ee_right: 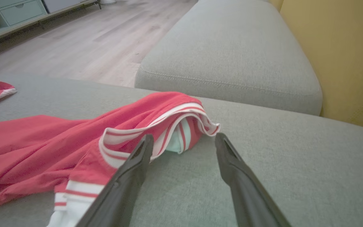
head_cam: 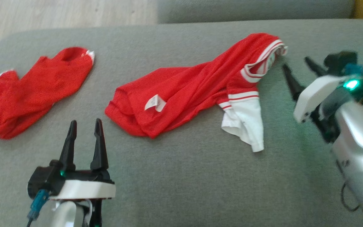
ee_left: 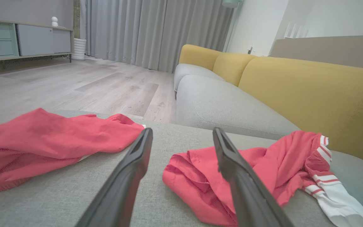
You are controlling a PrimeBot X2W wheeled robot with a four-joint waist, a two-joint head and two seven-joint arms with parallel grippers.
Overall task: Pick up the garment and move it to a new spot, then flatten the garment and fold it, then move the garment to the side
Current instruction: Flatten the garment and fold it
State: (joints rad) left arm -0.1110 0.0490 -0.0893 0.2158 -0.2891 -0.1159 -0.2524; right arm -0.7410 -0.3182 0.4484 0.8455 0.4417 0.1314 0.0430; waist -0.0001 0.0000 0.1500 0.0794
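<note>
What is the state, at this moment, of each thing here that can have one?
red and white garment: crumpled, lying on the grey cushion, not held.
plain red garment: crumpled, lying on the same cushion, not held.
left gripper: open, empty.
right gripper: open, empty, beside the red and white garment.

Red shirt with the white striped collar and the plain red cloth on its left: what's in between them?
Just bare grey fabric cushion, clearest in the head view. The open left tool points toward the near end of that gap.
</note>
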